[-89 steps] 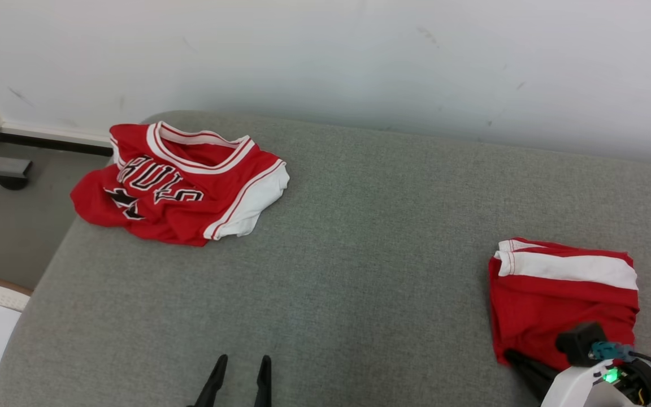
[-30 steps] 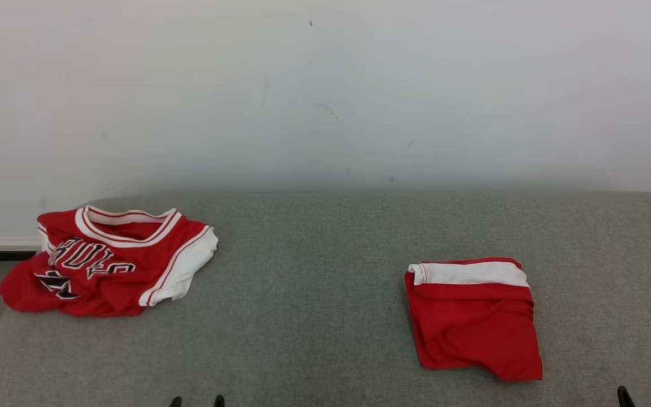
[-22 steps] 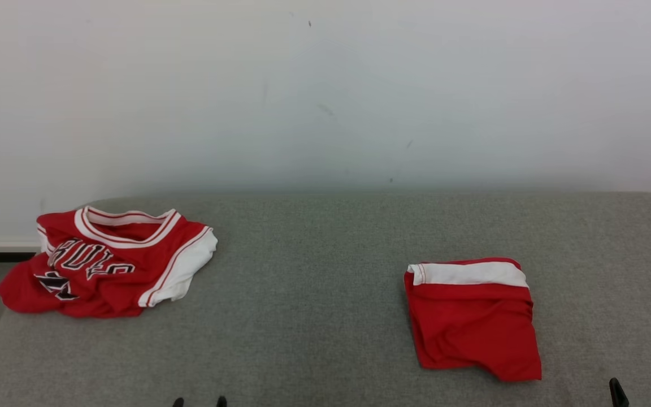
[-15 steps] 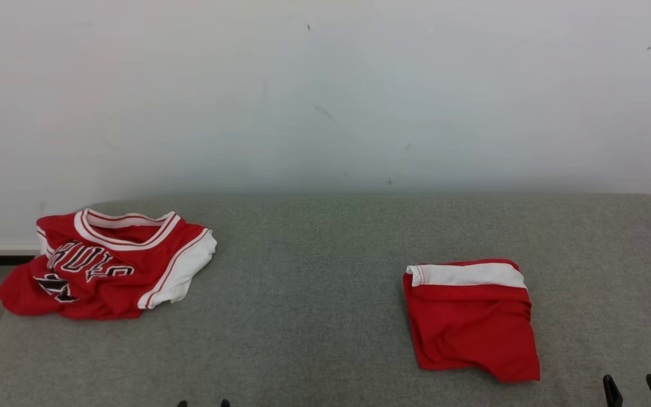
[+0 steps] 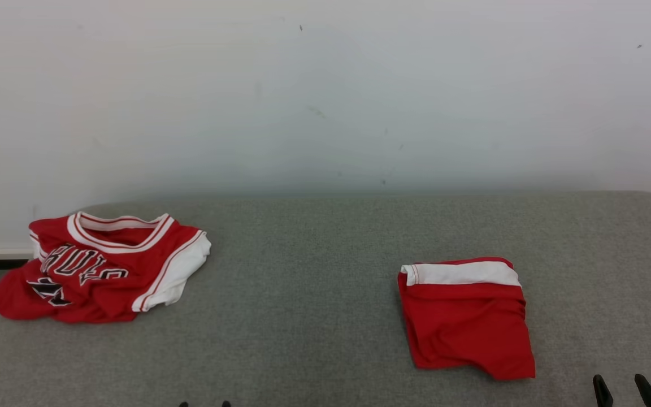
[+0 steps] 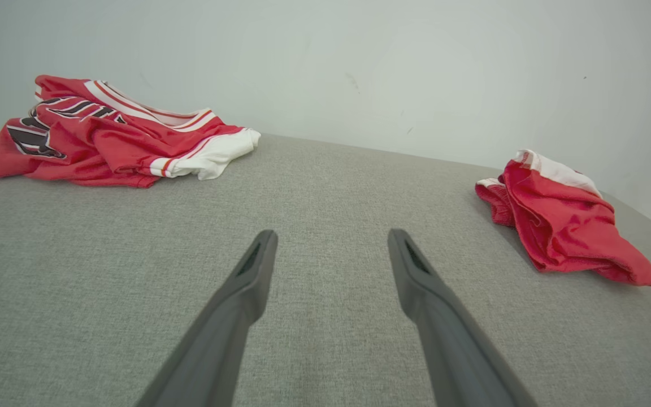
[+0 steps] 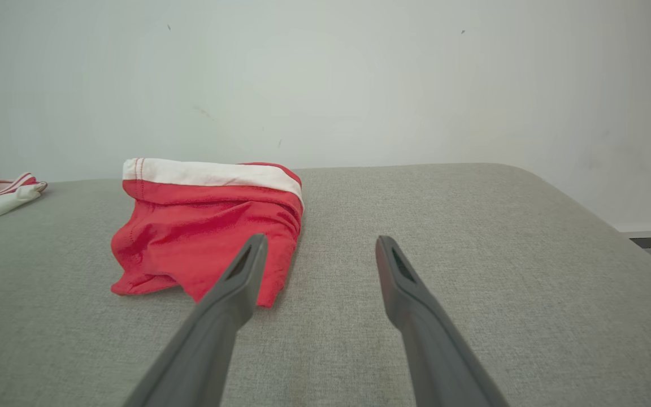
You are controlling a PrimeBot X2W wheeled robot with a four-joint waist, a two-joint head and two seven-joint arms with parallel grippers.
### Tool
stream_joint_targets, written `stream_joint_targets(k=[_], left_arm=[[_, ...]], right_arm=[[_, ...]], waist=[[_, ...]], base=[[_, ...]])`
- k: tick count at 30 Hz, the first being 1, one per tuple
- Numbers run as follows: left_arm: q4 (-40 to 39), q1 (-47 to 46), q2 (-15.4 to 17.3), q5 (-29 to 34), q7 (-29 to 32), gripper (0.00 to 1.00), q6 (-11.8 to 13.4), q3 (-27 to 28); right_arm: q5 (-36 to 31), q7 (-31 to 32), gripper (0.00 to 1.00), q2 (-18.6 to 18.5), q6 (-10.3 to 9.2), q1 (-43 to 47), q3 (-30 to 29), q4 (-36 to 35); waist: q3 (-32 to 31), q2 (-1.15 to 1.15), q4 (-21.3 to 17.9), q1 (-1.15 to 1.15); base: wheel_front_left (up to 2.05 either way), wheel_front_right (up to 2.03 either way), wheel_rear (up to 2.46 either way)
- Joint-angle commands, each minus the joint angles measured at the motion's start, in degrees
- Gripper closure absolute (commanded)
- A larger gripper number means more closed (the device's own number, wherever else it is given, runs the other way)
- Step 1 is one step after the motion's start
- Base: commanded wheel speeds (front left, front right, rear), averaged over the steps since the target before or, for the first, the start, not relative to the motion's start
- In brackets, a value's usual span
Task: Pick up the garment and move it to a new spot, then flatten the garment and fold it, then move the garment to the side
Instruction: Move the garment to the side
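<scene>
**R arm off the shorts, prob. back to them next**

Vs 3 s ago, the right gripper [image 7: 321, 243] no longer sits at the near edge of the folded red shorts with a white waistband [image 5: 467, 322]. It's now pulled back, near-right of the shorts and not touching them. The head cam has also swung and lifted, so the overall pic shift is cam, not cloth. The shorts look the same shape.

Both grippers' fingers are spread wide w/ nothing betw. them. The left gripper [image 6: 332, 234] hangs over bare grey fabric cushion [image 5: 314, 271], near-left of the shorts.

Meaning, prob.: shorts not done yet, i.e. right gripper goes back to them. The crumpled red-and-white basketball jersey w/ black lettering [image 5: 99, 271] lies well left of the shorts, unfolded and untouched. It's well apart from the left gripper and farther still from the right.
</scene>
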Motion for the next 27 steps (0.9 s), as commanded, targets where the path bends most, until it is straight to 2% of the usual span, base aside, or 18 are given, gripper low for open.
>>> stream_joint_targets(k=[1, 4, 6, 14, 19, 27], left_arm=[[-0.18, 0.29, 0.2, 0.02, -0.01, 0.0, 0.12, 0.07], [-0.18, 0.04, 0.2, 0.28, -0.01, 0.0, -0.04, -0.2], [-0.07, -0.38, 0.2, 0.67, -0.01, 0.0, -0.26, -0.46], [-0.19, -3.0, 0.2, 2.11, -0.01, 0.0, -1.17, -1.44], [-1.04, -5.85, 0.19, 2.73, -0.01, 0.0, -1.53, -2.94], [-1.18, -9.87, 0.2, 2.59, -0.01, 0.0, -0.93, -5.72]], right_arm=[[1.12, -0.17, 0.0, -0.06, -0.1, -0.31, 0.2, 0.42], [5.69, 0.01, 0.0, -0.67, -0.1, -2.19, 2.53, 2.71], [10.21, 2.31, 0.0, -1.69, -0.1, -4.52, 4.54, 3.83], [25.25, 19.43, 0.0, -6.03, -0.1, -15.65, 9.65, 8.1], [28.54, 24.9, 0.0, -6.76, -0.1, -22.37, 11.64, 12.49], [32.83, 28.86, 0.0, -7.01, -0.1, -28.82, 13.91, 18.35]], waist=[[0.16, 0.0, -0.1, 0.0], [1.01, 0.0, -0.37, 0.0], [1.76, 0.0, -0.45, 0.0], [5.52, 0.0, 1.29, 0.0], [9.17, 0.0, 4.04, 0.0], [14.1, 0.0, 7.57, 0.0]], base=[[0.0, 0.0, 0.0], [0.0, 0.0, 0.0], [0.0, 0.0, 0.0], [0.0, 0.0, 0.0], [0.0, 0.0, 0.0], [0.0, 0.0, 0.0]])
